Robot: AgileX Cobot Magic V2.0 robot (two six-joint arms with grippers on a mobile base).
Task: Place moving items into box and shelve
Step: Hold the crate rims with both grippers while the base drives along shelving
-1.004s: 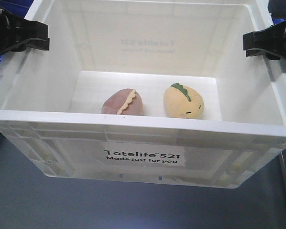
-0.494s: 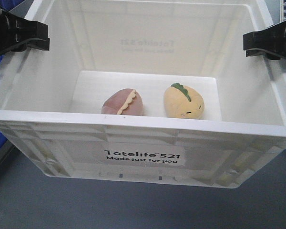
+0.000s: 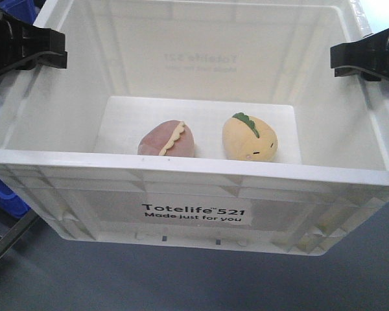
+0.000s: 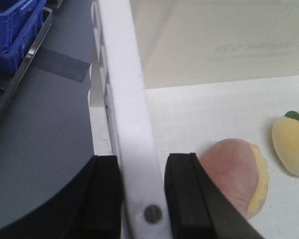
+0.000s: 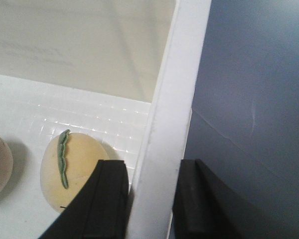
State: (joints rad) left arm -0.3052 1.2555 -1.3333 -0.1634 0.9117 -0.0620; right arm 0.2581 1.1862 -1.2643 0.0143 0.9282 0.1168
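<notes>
A large white ribbed crate (image 3: pixel 194 165) fills the front view, open at the top, with a printed label (image 3: pixel 193 214) reading "Totelife 521 Made just for you" in the middle of its front wall. Two plush toys lie on its pale floor, both closer to the front wall than to the back wall. The pinkish-brown plush toy (image 3: pixel 167 139), with a cream scalloped seam across it, lies left of the floor's middle. The yellow-orange plush toy (image 3: pixel 249 137), with a green leaf and a tiny face, lies right of the middle. The two are near each other but do not touch, and nothing else lies in the crate. The left end effector (image 4: pixel 142 196) is clamped on the rim of the crate's left wall, one black finger (image 4: pixel 104 199) outside the wall and the other inside, well above and to the left of the pinkish-brown toy. The right end effector (image 5: pixel 150 199) is clamped in the same way on the rim of the right wall, its inner finger (image 5: pixel 109 199) well above and to the right of the yellow-orange toy. A grey surface (image 3: pixel 181 285) shows beneath the crate; whether the crate touches it cannot be told. Outside the left wall, blue plastic bins (image 4: pixel 15 30) sit stacked, well apart from the crate.
</notes>
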